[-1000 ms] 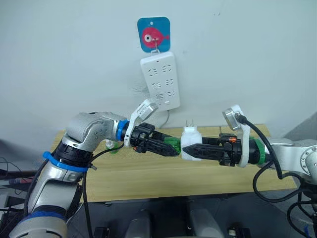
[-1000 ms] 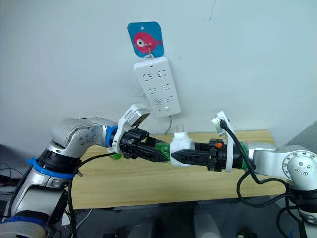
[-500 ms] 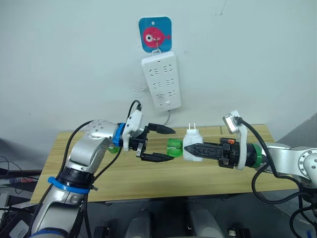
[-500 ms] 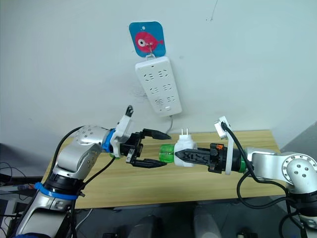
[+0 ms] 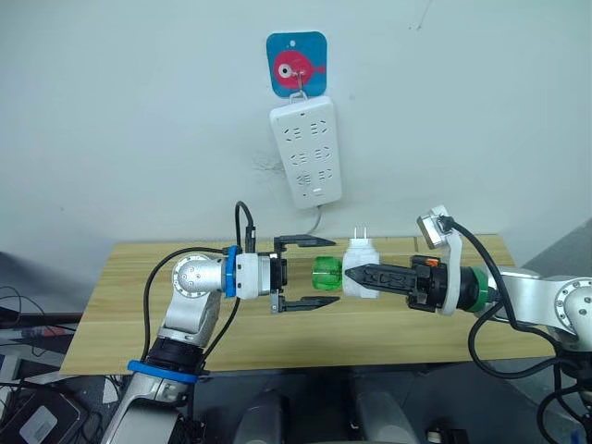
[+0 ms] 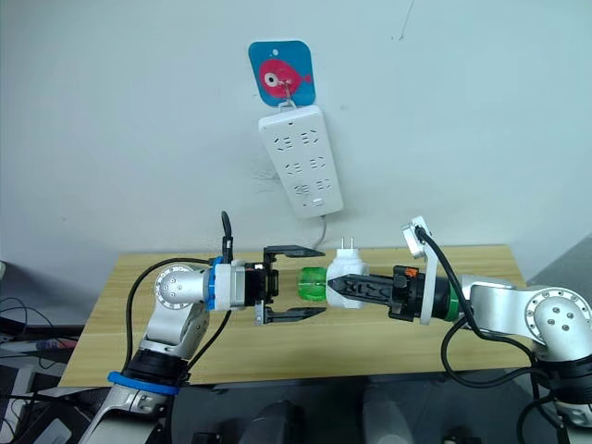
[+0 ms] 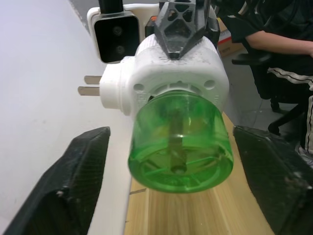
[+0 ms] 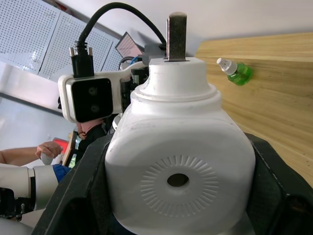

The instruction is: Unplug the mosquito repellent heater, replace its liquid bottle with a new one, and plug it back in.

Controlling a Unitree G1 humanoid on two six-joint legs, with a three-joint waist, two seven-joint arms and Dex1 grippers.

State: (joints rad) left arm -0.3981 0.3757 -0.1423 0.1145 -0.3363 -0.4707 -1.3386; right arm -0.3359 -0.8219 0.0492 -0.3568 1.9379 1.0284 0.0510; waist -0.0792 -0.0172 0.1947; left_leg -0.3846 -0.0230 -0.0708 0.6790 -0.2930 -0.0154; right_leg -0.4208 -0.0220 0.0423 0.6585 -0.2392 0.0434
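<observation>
The mosquito repellent heater [image 5: 359, 269] is a white rounded unit with two prongs [image 7: 90, 84] pointing up, held above the table. My right gripper [image 5: 350, 272] is shut on its body. A green liquid bottle [image 5: 326, 275] sits screwed into the heater's socket and points toward my left arm. My left gripper [image 5: 305, 273] is open, one finger [image 5: 298, 242] above and one below the bottle's free end. In the left wrist view the bottle [image 7: 180, 143] has a clear gap on both sides. Another green bottle [image 8: 234, 72] with a white tip stands on the table.
A long white power strip [image 5: 305, 153] hangs on the wall under a blue fish hook [image 5: 297, 64], its cable dropping behind the wooden table [image 5: 388, 324]. A seated person [image 7: 274, 34] is beyond the table's end, and a hand [image 8: 46, 151] appears in the right wrist view.
My left gripper has opened and let go of the green bottle, then turned so its fingers stand one above the other around it. The right gripper still holds the heater.
</observation>
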